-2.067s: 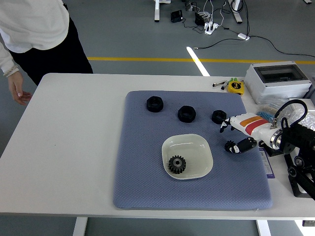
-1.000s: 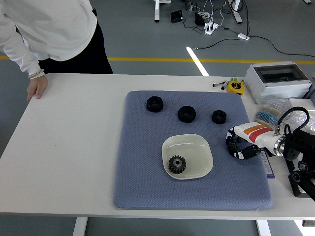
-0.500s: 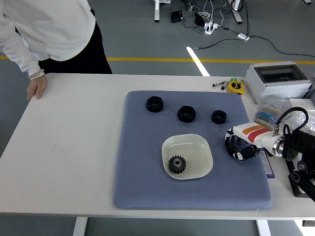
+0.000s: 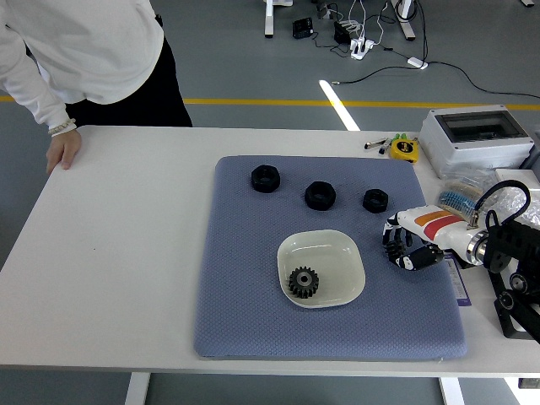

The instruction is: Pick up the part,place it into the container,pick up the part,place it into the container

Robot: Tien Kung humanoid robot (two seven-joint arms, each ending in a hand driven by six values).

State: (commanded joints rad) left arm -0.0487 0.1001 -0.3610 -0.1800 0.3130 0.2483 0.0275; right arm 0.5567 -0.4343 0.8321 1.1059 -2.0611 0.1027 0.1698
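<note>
On the blue mat (image 4: 253, 278) in the middle of the counter (image 4: 110, 253) sat a pale bowl (image 4: 322, 267) with one black gear (image 4: 303, 283) lying inside it, toward the counter's near edge. Three more black parts (image 4: 320, 195) lay in a row on the far side of the mat, and the right hand (image 4: 407, 246) was over the mat's right edge, near the last part in the row, with its fingers curled around another black gear. At the far left corner of the counter, a person's hand (image 4: 63, 150) rested on the top.

Gear (image 4: 303, 282) in bowl (image 4: 335, 250) on mat (image 4: 245, 287)
</note>
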